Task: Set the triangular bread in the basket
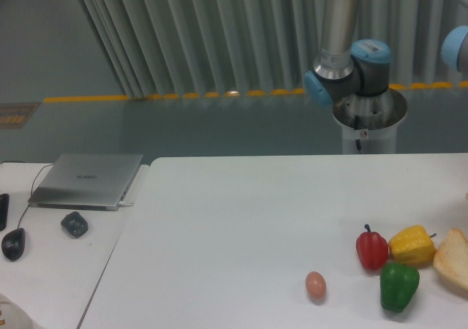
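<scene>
The triangular bread (453,259) lies at the table's right edge, a pale tan wedge partly cut off by the frame, just right of the yellow bell pepper (412,245). The basket is out of view. Only the arm's base and lower joints (349,73) show, behind the table's far side, with a blue joint (457,47) at the right edge. The gripper itself is outside the frame.
A red pepper (372,248), a green pepper (398,286) and a brown egg (315,284) lie near the front right of the white table (248,219). On the left side table sit a laptop (88,180), a mouse (12,243) and a dark object (74,224).
</scene>
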{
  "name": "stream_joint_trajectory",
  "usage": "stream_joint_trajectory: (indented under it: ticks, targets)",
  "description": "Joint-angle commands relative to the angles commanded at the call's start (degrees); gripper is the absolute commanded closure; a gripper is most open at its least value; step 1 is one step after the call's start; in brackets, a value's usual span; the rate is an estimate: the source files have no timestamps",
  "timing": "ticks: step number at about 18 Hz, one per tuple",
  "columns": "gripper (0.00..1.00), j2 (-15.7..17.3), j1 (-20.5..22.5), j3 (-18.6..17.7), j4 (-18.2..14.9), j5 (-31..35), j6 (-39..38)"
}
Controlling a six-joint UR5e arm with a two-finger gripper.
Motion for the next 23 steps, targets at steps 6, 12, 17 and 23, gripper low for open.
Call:
stream_joint_trajectory:
  ticks: [6,12,17,23]
  targets:
    - [0.00,0.09,0.26,-1.93,0.35,-4.20,0.00]
    - [0.00,1.32,-5.08,-3.60,2.54,-4.40,-8.78]
    - [0.00,-2.63,-9.23,-2.90,6.93,-4.04,-10.55]
    - [0.00,-7.56,-8.79,-0.62,9.58,-2.04,-8.45]
